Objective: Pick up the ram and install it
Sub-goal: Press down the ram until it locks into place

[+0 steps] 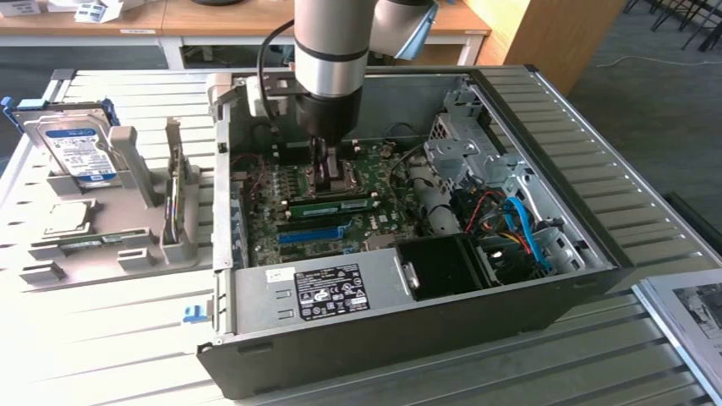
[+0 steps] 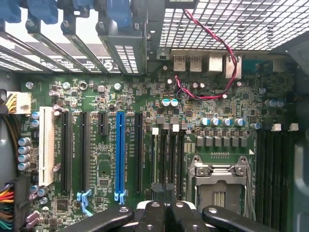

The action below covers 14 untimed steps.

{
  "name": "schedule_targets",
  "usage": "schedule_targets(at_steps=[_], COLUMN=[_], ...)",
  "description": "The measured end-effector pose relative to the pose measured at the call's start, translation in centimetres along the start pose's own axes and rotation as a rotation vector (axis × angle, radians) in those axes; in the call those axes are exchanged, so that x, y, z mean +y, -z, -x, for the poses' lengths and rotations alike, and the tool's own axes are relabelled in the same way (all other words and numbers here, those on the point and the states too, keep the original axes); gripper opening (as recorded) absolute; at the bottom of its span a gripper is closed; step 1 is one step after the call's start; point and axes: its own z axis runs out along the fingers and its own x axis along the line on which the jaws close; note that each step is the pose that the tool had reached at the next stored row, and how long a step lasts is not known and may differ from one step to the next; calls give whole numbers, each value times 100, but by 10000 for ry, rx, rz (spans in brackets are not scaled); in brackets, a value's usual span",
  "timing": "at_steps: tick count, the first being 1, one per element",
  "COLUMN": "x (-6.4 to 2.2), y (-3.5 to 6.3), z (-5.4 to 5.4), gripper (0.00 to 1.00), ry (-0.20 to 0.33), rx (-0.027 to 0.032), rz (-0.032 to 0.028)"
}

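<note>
As the arm reaches down into the open computer case (image 1: 542, 254), we see the gripper (image 1: 328, 169) closed, its fingers (image 2: 166, 205) pressed together with nothing between them. The ram (image 1: 330, 204) lies just below the fingertips, on edge across the motherboard (image 2: 145, 121), seemingly seated in its slot. In front of the stick runs the blue slot (image 1: 310, 234); away outside the case stands the hard drive (image 1: 81, 152).
</note>
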Motion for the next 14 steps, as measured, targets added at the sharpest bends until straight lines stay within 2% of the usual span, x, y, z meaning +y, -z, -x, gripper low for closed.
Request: schedule_targets(at_steps=[14], x=[0], y=[47], z=[2], gripper=[10], ry=[0], rx=[-1], rz=[0])
